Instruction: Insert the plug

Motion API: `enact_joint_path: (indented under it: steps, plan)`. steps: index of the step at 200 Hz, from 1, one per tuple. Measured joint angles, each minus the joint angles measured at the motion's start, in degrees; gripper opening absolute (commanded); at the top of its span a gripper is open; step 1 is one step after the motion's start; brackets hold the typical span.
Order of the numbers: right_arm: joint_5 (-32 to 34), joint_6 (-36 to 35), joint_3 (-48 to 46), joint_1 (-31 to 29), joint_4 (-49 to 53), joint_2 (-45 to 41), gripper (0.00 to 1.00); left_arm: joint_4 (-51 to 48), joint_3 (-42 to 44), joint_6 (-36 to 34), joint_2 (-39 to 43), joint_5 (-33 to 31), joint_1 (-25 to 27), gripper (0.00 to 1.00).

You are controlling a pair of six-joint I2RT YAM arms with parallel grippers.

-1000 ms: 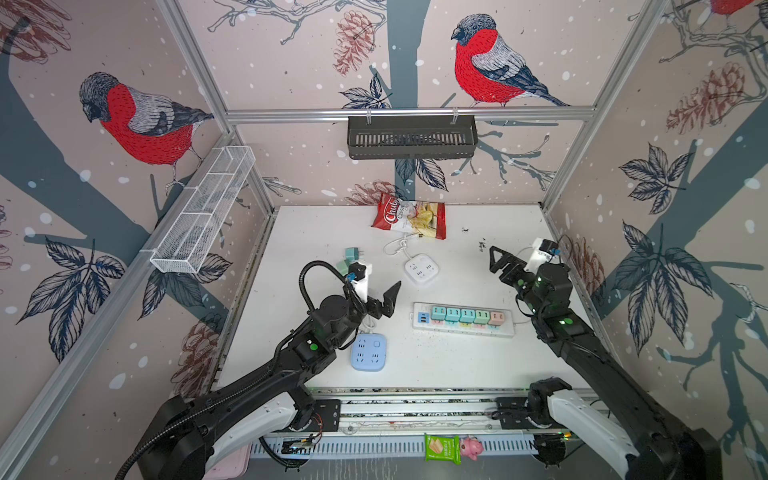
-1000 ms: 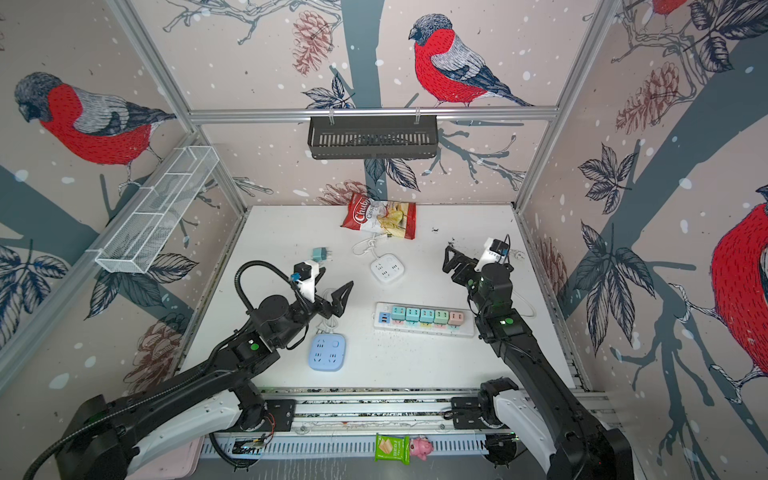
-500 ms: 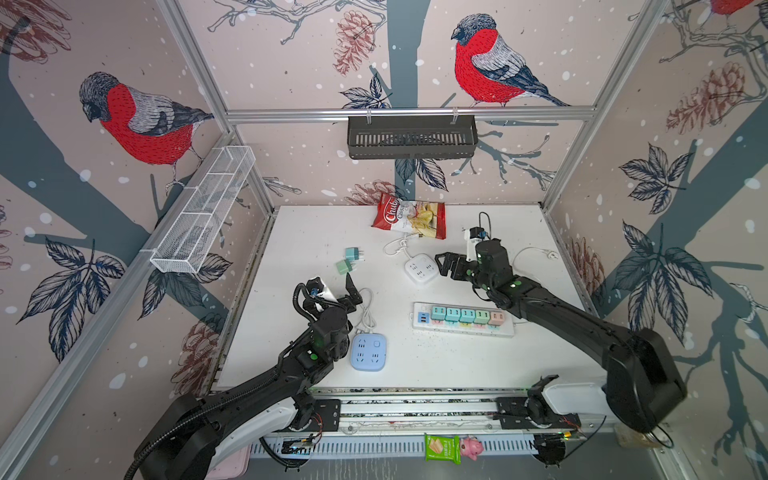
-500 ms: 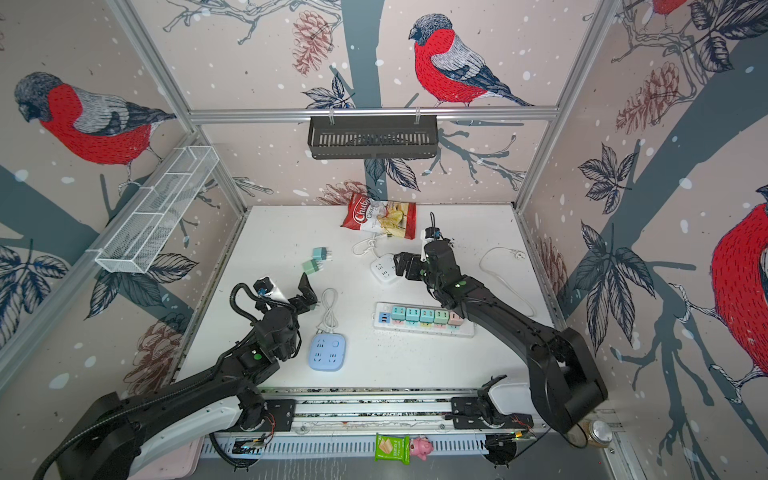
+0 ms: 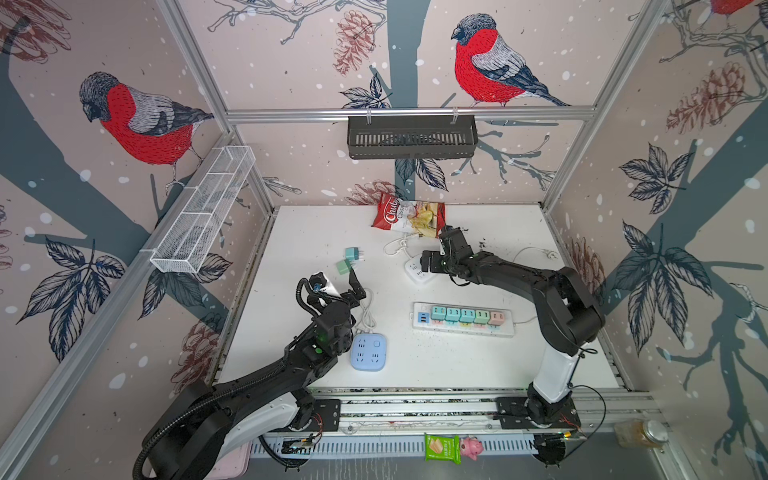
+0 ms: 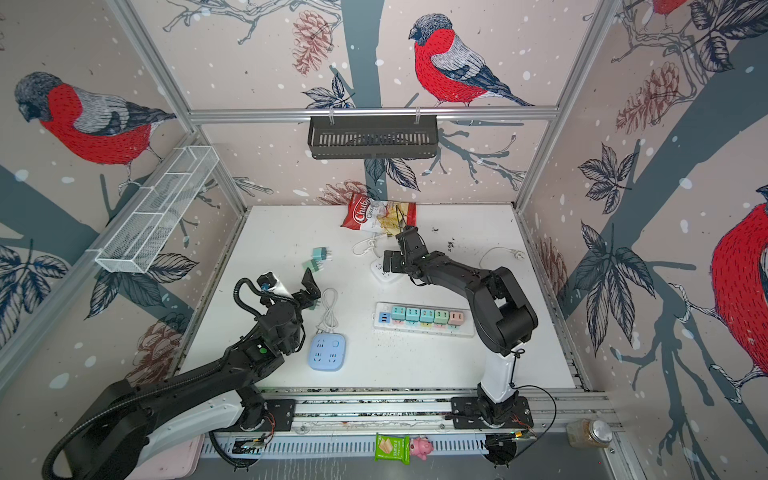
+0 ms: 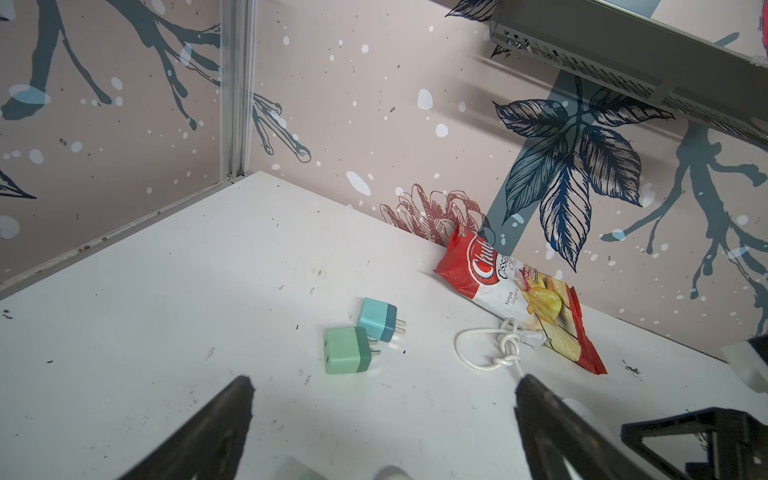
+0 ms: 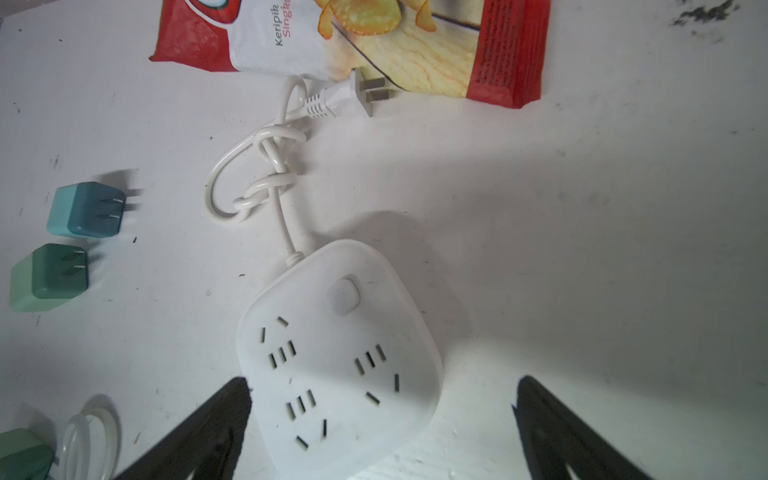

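Currently both claws are spread wide and hold nothing. Left gripper (image 7: 384, 380) hangs over the white tabletop (image 7: 166, 291). The mint-green cube plug adapter (image 7: 347, 356) lies just ahead of it, slightly toward one finger, with the light-blue cube plug adapter (image 7: 376, 319) just beyond. Right gripper (image 8: 384, 382) sits over the white rounded-square plastic socket block (image 8: 340, 353). The knotted cord's white two-pin plug (image 8: 370, 93) lies farther ahead, at the red crisp bag's (image 8: 507, 50) edge.

Bird-print walls (image 5: 291, 62), white tabletop (image 5: 457, 374)
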State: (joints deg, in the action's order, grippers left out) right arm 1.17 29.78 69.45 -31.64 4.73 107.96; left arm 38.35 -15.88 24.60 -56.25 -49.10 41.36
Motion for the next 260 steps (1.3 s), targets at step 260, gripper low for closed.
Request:
enact_joint_path:
  steps: [260]
  plan:
    - [9.6,7.2,-4.3,-14.3,-8.2,-4.7,0.86,0.3,0.4,2.7,1.2,2.6,0.0,0.97]
